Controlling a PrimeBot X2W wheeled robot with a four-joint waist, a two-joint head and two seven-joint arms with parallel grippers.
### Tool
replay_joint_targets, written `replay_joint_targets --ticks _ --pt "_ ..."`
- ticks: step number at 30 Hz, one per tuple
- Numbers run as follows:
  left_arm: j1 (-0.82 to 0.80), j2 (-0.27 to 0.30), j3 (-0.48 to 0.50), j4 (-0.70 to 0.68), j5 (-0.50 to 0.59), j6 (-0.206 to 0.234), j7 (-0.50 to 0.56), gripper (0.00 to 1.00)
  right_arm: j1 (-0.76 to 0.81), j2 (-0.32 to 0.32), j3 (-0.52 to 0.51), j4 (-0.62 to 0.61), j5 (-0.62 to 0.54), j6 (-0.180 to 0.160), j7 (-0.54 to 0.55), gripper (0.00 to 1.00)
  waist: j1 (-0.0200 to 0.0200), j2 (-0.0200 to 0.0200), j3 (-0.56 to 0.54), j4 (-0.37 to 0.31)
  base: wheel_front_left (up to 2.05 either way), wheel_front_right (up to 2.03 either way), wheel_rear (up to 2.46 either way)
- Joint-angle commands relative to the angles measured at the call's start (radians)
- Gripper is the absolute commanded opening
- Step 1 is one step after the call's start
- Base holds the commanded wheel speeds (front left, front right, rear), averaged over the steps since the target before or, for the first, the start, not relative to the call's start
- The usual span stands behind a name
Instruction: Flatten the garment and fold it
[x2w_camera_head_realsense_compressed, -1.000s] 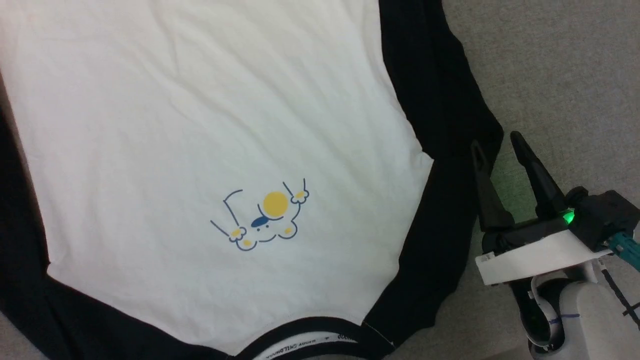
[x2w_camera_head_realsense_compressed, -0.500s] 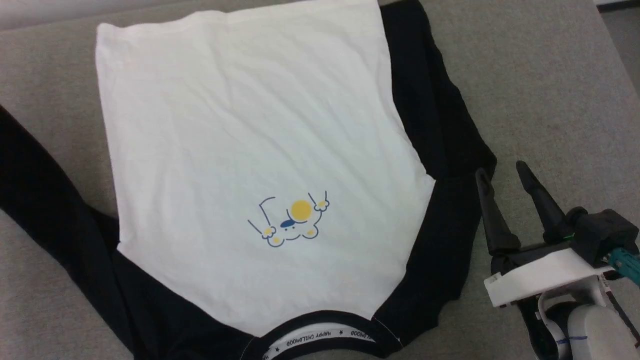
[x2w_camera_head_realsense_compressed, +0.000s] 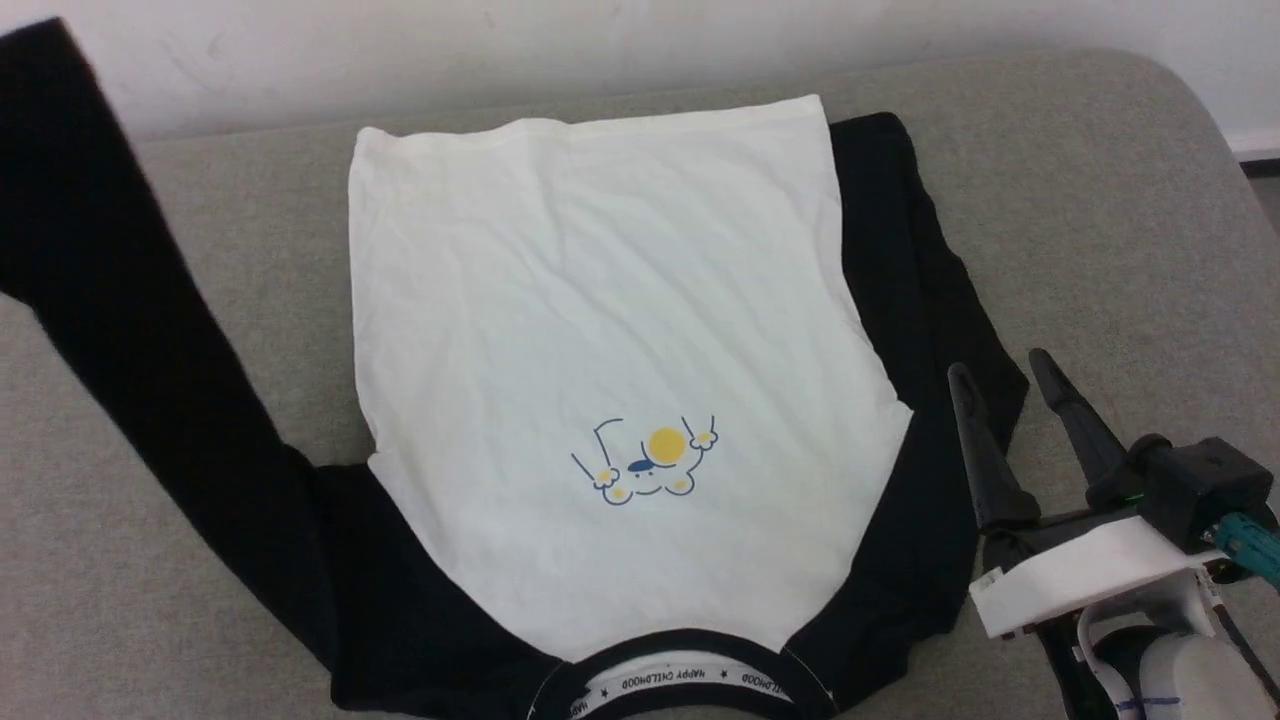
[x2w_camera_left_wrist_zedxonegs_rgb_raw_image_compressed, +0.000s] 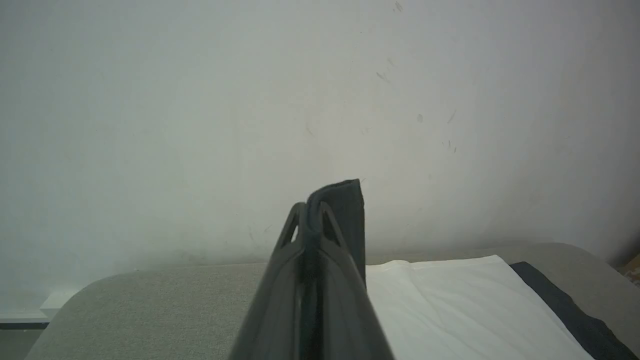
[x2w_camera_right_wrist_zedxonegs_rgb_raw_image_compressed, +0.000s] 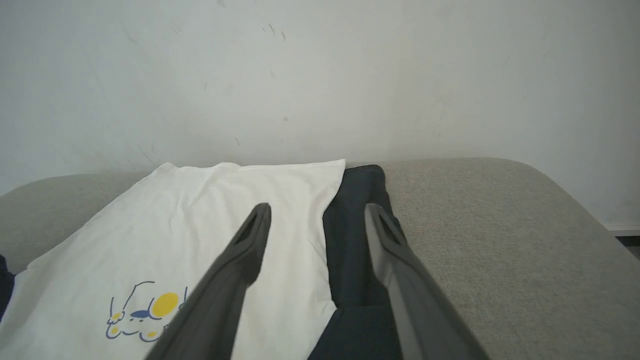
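Head view: shirt (x2w_camera_head_realsense_compressed: 600, 300) lies front-up on the grey tabletop (x2w_camera_head_realsense_compressed: 1100, 200), its white body fairly smooth. Right of its chest print (x2w_camera_head_realsense_compressed: 648, 470), the right gripper (x2w_camera_head_realsense_compressed: 1000, 365) hovers spread and empty.
Left wrist view: left gripper (x2w_camera_left_wrist_zedxonegs_rgb_raw_image_compressed: 309, 207) clenched on the black sleeve cuff (x2w_camera_left_wrist_zedxonegs_rgb_raw_image_compressed: 345, 200), raised off the tabletop.
Right wrist view: other sleeve (x2w_camera_right_wrist_zedxonegs_rgb_raw_image_compressed: 355, 240) lies right of the print, alongside the body.
Handling: probably light, limp cloth; best pinched at hems or cuffs.

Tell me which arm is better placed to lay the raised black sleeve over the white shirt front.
Left. The left gripper is shut on the end of that sleeve. The right gripper is open, holds nothing, and hovers beside the other sleeve.
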Motion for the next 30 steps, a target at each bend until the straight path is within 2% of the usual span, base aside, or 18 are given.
replay_joint_targets --ticks 1,5,8,13,21,30 --pt "-0.004 -0.007 -0.023 -0.036 0.006 -0.008 0.009 0.0 0.008 0.003 0.0 -0.005 0.006 -0.002 0.002 1.0 0.0003 -0.0001 -0.025 0.015 0.0 0.0 0.0" --pt "-0.069 -0.024 -0.12 -0.146 0.03 -0.017 0.045 0.0 0.013 0.003 0.003 -0.007 0.009 -0.002 0.004 1.0 0.0003 -0.0001 -0.034 0.005 0.0 0.0 0.0" --pt "-0.148 -0.063 -0.216 -0.212 0.049 -0.035 0.078 0.0 0.018 0.003 -0.003 -0.008 0.013 -0.002 0.002 1.0 0.0003 -0.0001 -0.037 -0.004 0.0 0.0 0.0" --pt "-0.307 -0.174 -0.397 -0.225 0.09 -0.084 0.141 0.0 0.023 0.003 -0.007 -0.005 0.019 -0.002 -0.001 1.0 0.0003 -0.0001 -0.04 -0.025 0.0 0.0 0.0" --pt "-0.467 -0.397 -0.631 -0.091 0.134 -0.144 0.199 0.0 0.017 0.003 0.008 0.008 0.03 -0.002 -0.007 1.0 0.0003 -0.0001 -0.036 -0.085 0.0 0.0 0.0" --pt "-0.411 -0.577 -0.834 0.134 0.118 -0.208 0.202 0.0 0.011 0.003 0.015 0.022 0.044 -0.002 -0.025 1.0 0.0003 -0.0001 0.005 -0.163 0.0 0.0 0.0"
